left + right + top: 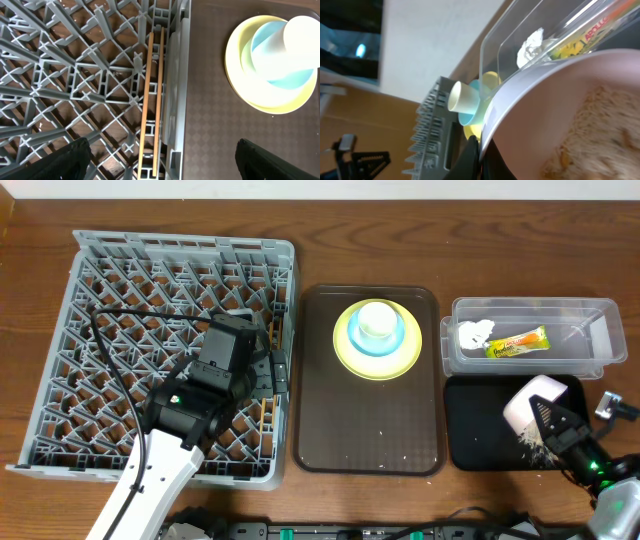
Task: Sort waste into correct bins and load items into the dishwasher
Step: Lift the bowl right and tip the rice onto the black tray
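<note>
Right wrist view alone shows whitish rice-like scraps [590, 135] inside the round white bowl [545, 85] the right jaws pinch. Left jaws gape empty. The yellow-green snack wrapper [516, 342] has print too blurred to read.

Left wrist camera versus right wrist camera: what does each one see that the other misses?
Only the left wrist view shows the wooden chopsticks lying in the grey rack along its edge. Only the right wrist view shows the tilted white bowl with food scraps, and the clear tub holding a napkin and a wrapper. Both show the grey rack and the cup, blue bowl and yellow plate stacked together.
</note>
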Motion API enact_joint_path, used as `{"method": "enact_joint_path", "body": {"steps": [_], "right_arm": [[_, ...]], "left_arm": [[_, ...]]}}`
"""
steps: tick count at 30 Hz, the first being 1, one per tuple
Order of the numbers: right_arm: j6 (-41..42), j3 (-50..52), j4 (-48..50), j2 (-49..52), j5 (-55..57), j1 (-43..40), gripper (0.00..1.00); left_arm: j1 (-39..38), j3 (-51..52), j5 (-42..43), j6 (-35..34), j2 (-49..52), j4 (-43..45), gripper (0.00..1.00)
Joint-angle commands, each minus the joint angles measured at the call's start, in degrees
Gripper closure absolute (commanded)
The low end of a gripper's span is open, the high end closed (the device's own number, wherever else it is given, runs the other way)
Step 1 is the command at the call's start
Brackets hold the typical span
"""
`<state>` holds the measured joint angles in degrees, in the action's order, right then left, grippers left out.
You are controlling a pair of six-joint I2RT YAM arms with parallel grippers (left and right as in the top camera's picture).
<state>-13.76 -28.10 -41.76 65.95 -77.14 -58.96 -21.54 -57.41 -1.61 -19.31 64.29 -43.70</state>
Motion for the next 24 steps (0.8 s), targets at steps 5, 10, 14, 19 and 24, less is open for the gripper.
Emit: {"method": "enact_joint_path", "body": {"steps": [5, 10, 14, 19, 24], "right_arm": [[1.51, 3.91, 5.14, 7.48, -12.26, -1.09, 0.99], [5.22, 3.89, 9.29, 9.11, -12.26, -1.14, 0.99], [21.59, 3.67, 14.45, 9.09, -12.28, -1.14, 0.99], [33.68, 3.67, 24.17, 8.39, -12.24, -1.14, 0.99], [41.66, 3.67, 25.22, 7.63, -12.26, -1.09, 0.99]], "left_arm": [[-0.07, -0.85, 0.11, 0.13, 0.04, -0.24, 0.07], [-0.07, -0.85, 0.11, 0.11, 0.04, -0.24, 0.07], [-0.07, -0.85, 0.11, 0.13, 0.04, -0.24, 0.07], [-0.07, -0.85, 0.11, 0.13, 0.04, -0.24, 0.07], [-0.07, -0.85, 0.11, 0.13, 0.04, -0.24, 0.07]]}}
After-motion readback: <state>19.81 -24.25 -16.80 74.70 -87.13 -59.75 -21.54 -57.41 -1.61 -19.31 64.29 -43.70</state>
